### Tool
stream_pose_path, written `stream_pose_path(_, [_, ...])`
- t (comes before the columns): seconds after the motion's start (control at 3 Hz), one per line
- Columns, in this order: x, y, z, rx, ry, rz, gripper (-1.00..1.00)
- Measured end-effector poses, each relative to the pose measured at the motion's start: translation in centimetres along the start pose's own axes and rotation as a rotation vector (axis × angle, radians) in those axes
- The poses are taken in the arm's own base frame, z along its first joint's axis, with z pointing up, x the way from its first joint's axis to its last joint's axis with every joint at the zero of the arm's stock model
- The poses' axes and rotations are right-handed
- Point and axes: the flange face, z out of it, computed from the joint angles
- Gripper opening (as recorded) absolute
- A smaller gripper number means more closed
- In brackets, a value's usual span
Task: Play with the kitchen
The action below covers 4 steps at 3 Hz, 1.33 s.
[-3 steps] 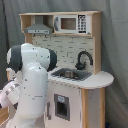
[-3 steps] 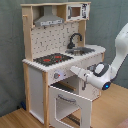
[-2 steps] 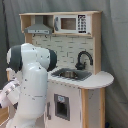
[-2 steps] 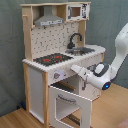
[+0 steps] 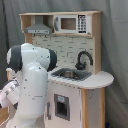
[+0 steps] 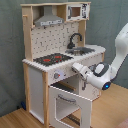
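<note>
Your tall toy play kitchen of pale wood and white panels (image 6: 60, 60) fills the centre and left of the frame in the second exterior view, and the centre and right in the first exterior view (image 5: 75, 65). It stands on a wooden floor (image 6: 15, 120) against a grey curtain backdrop (image 6: 10, 50).

In the second exterior view, your white arm reaches in from the right edge, and its gripper (image 6: 76, 67) sits tight against the front edge of the kitchen's worktop (image 6: 100, 49), just beside the small knobs under the black-and-red stovetop (image 6: 52, 58). I would judge you have placed it there to work a knob or the front panel. Whether the fingers are spread or closed I cannot tell; they are hidden against the panel.

The white oven door (image 6: 67, 102) hangs open below the gripper, tilted outward toward the lower middle of the frame, which leaves the dark oven cavity exposed.

Higher up, the grey hood (image 6: 50, 21) sits in the upper left of the second exterior view, the small microwave (image 6: 76, 11) to its right. The black curved faucet (image 5: 83, 59) arches over the sink (image 5: 70, 75), backed by the pale pegboard wall (image 6: 52, 37). In the first exterior view the arm's white body (image 5: 30, 85) blocks the lower left of the kitchen.
</note>
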Motion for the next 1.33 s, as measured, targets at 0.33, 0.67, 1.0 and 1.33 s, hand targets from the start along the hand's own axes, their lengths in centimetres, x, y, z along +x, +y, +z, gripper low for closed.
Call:
stream_pose_path(0.33, [0.0,0.0,0.0,0.000,0.000,0.101,-1.00])
stream_pose_path(0.67, [0.1,-0.1,-0.1,0.010,0.006,0.150,-1.00])
stream_pose_path(1.0, [0.1,-0.2,-0.2,0.015,0.009,0.150,1.00])
stream_pose_path(1.33, [2.1,0.0,-2.4,0.074,0.081,0.167,1.00])
